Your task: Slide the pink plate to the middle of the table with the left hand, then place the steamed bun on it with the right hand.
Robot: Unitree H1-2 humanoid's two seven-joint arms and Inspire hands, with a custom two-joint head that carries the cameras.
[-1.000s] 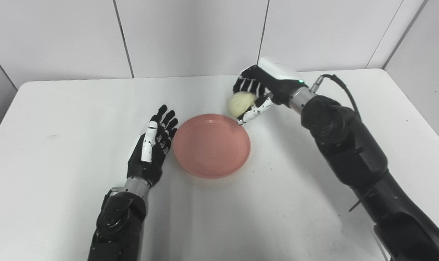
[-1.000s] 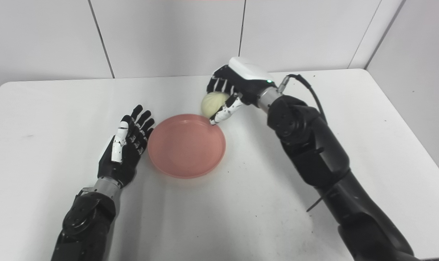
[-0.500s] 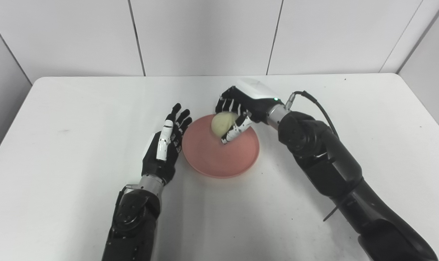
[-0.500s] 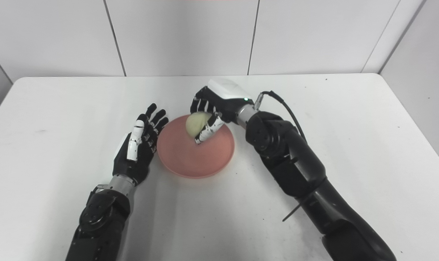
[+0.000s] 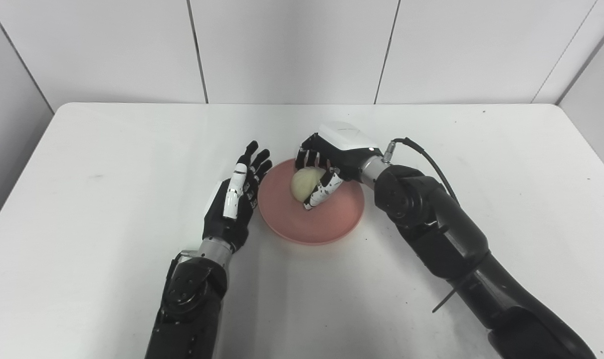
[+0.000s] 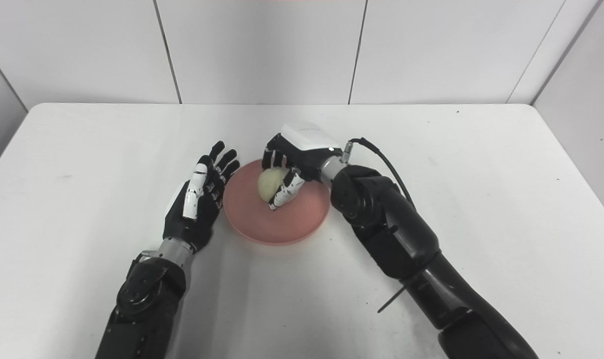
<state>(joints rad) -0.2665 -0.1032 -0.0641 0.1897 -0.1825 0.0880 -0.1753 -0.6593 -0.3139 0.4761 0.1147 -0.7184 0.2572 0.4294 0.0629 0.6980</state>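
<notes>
A pink plate (image 5: pixel 331 222) lies near the middle of the white table (image 5: pixel 82 159). A pale steamed bun (image 5: pixel 304 183) is over the plate's far half, low on it. My right hand (image 5: pixel 331 159) is shut on the bun, fingers behind it and thumb in front. Whether the bun rests on the plate I cannot tell. My left hand (image 5: pixel 234 199) is open, fingers straight, held on edge beside the plate's left rim. The same shows in the right eye view, with the plate (image 6: pixel 292 227), the bun (image 6: pixel 271 182), the right hand (image 6: pixel 294 159) and the left hand (image 6: pixel 199 199).
A black cable (image 5: pixel 426 157) loops off my right wrist above the table. Grey panel walls (image 5: pixel 292 50) stand behind the table's far edge and at both sides.
My right hand has carried the bun from beyond the plate's far right rim to over the plate and lowered it. The camera has shifted. My left hand stays open beside the plate.
</notes>
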